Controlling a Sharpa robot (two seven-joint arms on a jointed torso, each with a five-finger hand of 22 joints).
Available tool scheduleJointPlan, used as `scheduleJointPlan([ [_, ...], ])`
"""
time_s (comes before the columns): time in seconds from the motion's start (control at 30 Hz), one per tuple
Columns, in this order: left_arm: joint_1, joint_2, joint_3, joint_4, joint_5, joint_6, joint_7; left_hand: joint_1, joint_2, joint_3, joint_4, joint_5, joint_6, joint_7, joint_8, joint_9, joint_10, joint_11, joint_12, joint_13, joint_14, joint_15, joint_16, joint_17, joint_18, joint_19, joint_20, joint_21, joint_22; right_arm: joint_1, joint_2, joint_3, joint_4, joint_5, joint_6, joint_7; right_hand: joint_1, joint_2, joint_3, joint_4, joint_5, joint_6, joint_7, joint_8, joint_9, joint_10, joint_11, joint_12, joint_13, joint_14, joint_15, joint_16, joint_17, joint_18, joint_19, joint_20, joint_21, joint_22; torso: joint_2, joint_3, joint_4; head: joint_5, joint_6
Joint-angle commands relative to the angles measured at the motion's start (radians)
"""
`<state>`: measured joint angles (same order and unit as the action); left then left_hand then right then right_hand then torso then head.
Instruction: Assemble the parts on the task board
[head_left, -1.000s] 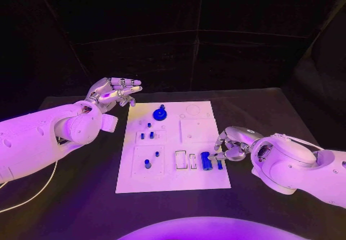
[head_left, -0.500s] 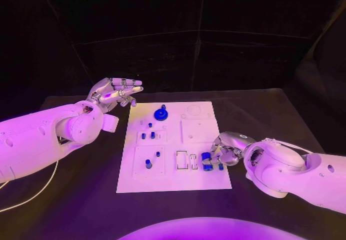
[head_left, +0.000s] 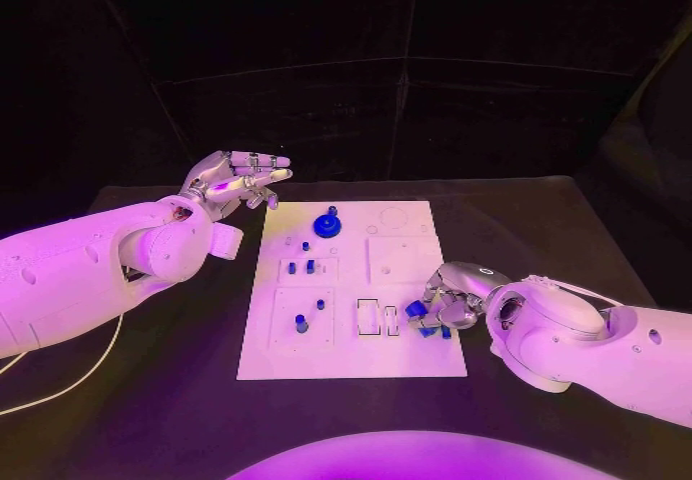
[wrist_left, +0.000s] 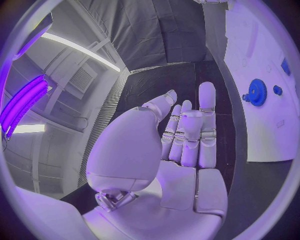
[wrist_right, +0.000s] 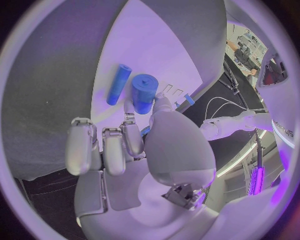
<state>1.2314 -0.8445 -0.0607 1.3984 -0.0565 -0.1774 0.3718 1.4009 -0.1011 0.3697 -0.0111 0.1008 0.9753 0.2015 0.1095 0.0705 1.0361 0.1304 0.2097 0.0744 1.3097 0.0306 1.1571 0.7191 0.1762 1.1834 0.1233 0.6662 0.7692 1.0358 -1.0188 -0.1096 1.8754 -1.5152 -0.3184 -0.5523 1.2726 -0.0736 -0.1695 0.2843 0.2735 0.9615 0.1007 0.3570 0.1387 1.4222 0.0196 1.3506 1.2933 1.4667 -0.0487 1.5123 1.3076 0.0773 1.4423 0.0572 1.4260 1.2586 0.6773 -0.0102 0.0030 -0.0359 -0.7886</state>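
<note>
Black table (head_left: 548, 215) carries the board (head_left: 353, 360), where the right robot hand (head_left: 444, 300) pinches a blue cylinder (wrist_right: 143, 93) at the board's 4 o'clock edge, a thinner pin (wrist_right: 118, 84) lying just beside it, while the left robot hand (head_left: 231, 182) hovers open and empty off the 11 o'clock corner, far from both.

We see two bulky arms in smooth white shells, the left arm (head_left: 101, 265) and the right arm (head_left: 591, 340), each swelling into a rounded housing near the wrist. A thin pale cable (head_left: 58, 385) loops beneath the left arm. The left hand (head_left: 231, 182) and the right hand (head_left: 450, 297) are silver, built of jointed segments with visible seams between them. In the wrist views the fingers (wrist_left: 206, 120) end in rounded pale tips, the palms are flat plates, and a small exposed metal fitting (wrist_right: 182, 196) sits at the base of the thumb housing.
</note>
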Motion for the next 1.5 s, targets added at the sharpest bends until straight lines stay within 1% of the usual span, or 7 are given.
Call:
scheduleJointPlan([
  [0.03,0.002,-0.001,0.001,0.002,0.003,0.009,0.002,-0.011,0.0,-0.006,0.002,0.002,-0.006,0.002,0.006,0.001,-0.009,-0.001,0.007,0.0,0.001,0.005,0.004,-0.001,0.006,0.0,0.009,-0.003,-0.002,-0.01,0.006,-0.008,-0.006,-0.014,0.045,-0.016,0.025,0.011,0.002,-0.008,0.023,0.004,-0.001,0.012,-0.001,0.011,-0.001,0.007,0.009,0.08,-0.002,0.006,0.137,-0.015,0.003,0.001,0.005,0.001,0.0,0.0001,0.0003,0.001,-0.001],
  [0.13,0.002,-0.002,0.001,0.003,0.003,0.009,0.002,-0.011,0.0,-0.006,0.002,0.002,-0.006,0.002,0.006,0.001,-0.009,-0.001,0.007,0.0,0.001,0.005,0.004,-0.001,0.006,0.0,0.009,-0.003,-0.002,-0.011,0.005,-0.008,-0.001,-0.015,-0.001,-0.018,0.038,0.036,0.006,-0.007,0.057,0.03,-0.009,0.029,0.007,0.021,-0.008,0.018,0.026,0.081,-0.007,0.008,0.142,-0.015,0.004,-0.002,0.006,0.003,-0.001,-0.0003,0.0006,0.001,-0.002],
  [0.33,0.001,-0.004,0.001,0.003,0.003,0.009,0.002,-0.011,0.0,-0.006,0.002,0.002,-0.006,0.002,0.006,0.001,-0.009,-0.001,0.007,0.0,0.001,0.005,0.004,-0.001,0.006,0.0,0.009,-0.003,-0.002,-0.012,-0.003,-0.008,0.025,-0.008,-0.1,-0.019,0.04,0.054,-0.002,-0.002,0.097,0.067,-0.025,0.05,0.021,0.039,-0.021,0.035,0.052,0.083,-0.018,0.013,0.155,-0.017,0.009,-0.012,0.012,0.015,-0.002,0.0013,-0.0019,0.005,-0.003],
  [0.67,0.001,-0.002,0.001,0.002,0.003,0.012,0.003,-0.011,0.0,-0.006,0.002,0.002,-0.006,0.002,0.006,0.001,-0.009,-0.001,0.007,0.0,0.001,0.005,0.004,-0.001,0.006,0.0,0.009,-0.003,-0.002,-0.011,-0.009,-0.007,0.08,0.026,-0.27,-0.026,0.034,0.073,-0.019,0.001,0.125,0.104,-0.044,0.069,0.042,0.056,-0.039,0.048,0.077,0.087,-0.033,0.02,0.172,-0.021,0.019,-0.027,0.023,0.036,-0.002,-0.0014,0.002,0.001,0.005],
  [0.97,0.001,0.0,0.001,0.004,0.003,0.018,0.001,-0.01,0.0,-0.006,0.0,0.003,-0.008,-0.001,0.008,0.001,-0.012,-0.002,0.01,0.0,0.001,0.004,0.004,-0.001,0.007,0.0,0.009,-0.004,-0.002,-0.011,0.062,-0.007,0.035,0.189,-0.235,0.012,0.023,0.088,-0.029,0.004,0.15,0.109,-0.049,0.07,0.054,0.061,-0.043,0.049,0.085,0.087,-0.039,0.022,0.177,-0.022,0.021,-0.033,0.024,0.04,-0.001,-0.0018,0.0044,0.002,0.007],
  [1.03,0.001,0.0,0.001,0.004,0.003,0.019,0.001,-0.01,0.0,-0.006,0.0,0.003,-0.008,-0.001,0.008,0.001,-0.012,-0.002,0.01,0.0,0.001,0.004,0.004,-0.001,0.007,0.0,0.009,-0.004,-0.002,-0.011,0.081,-0.007,0.023,0.207,-0.216,0.012,0.012,0.092,-0.035,0.005,0.147,0.112,-0.05,0.072,0.058,0.062,-0.044,0.049,0.087,0.087,-0.039,0.022,0.177,-0.023,0.021,-0.034,0.025,0.041,-0.001,-0.0021,0.0012,0.006,0.007],
  [1.5,0.001,0.003,0.001,0.006,0.003,0.018,0.001,-0.01,0.0,-0.006,0.0,0.003,-0.008,-0.001,0.008,0.001,-0.012,-0.002,0.01,0.0,0.001,0.004,0.004,-0.001,0.007,0.0,0.009,-0.004,-0.002,-0.011,0.164,-0.006,-0.026,0.226,-0.186,-0.027,-0.025,0.11,-0.06,0.004,0.124,0.14,-0.064,0.09,0.083,0.066,-0.056,0.042,0.088,0.088,-0.048,0.022,0.179,-0.023,0.023,-0.041,0.026,0.045,0.0,-0.0005,-0.0007,0.018,0.008],
])
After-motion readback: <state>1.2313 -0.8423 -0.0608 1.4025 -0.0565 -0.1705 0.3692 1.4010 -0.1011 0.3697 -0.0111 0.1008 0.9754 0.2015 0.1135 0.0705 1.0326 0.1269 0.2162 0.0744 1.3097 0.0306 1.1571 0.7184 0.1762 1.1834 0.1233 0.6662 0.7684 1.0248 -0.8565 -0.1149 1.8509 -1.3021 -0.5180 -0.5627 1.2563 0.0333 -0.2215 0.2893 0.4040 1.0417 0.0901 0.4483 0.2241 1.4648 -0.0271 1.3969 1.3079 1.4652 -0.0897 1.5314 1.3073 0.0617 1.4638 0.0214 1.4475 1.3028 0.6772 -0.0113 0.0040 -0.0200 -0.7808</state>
